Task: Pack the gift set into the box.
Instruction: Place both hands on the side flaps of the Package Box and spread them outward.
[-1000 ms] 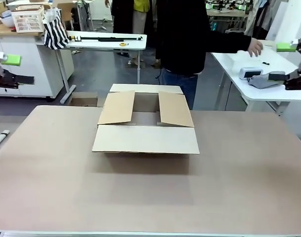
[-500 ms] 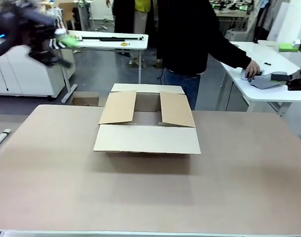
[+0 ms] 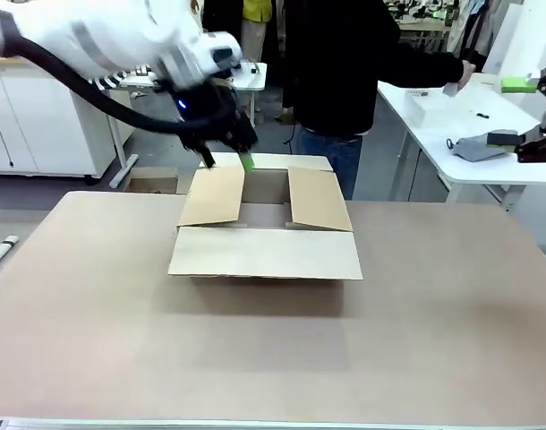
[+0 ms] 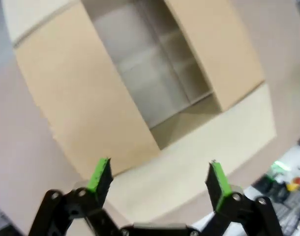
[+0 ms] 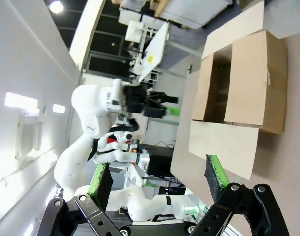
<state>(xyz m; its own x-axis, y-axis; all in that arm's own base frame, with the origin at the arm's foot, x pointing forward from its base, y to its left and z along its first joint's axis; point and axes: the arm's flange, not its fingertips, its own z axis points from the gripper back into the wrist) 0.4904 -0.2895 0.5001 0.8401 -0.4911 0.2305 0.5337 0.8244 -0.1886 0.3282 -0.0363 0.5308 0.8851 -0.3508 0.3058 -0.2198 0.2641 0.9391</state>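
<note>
The brown cardboard box [image 3: 266, 253] stands in the middle of the table with its four flaps spread and its inside bare. My left gripper [image 3: 226, 161] hangs open just above the far left flap; in the left wrist view it [image 4: 160, 177] looks down into the box [image 4: 91, 108] with nothing between its fingers. My right gripper [image 3: 513, 112] waits at the right edge, open, and in its own view it [image 5: 157, 179] faces the box [image 5: 243, 83] from far off. A grey item [image 3: 474, 145] lies on the white side table; I read no letters on it.
A person in dark clothes [image 3: 345, 63] stands behind the box, one hand [image 3: 459, 79] raised over the white side table [image 3: 434, 161] with a small pale thing in it. Bare brown tabletop [image 3: 273, 358] surrounds the box.
My left arm swung from the left edge across to the box's far left flap. The person's hand rose from the side table with a small item. The right gripper stayed put.
</note>
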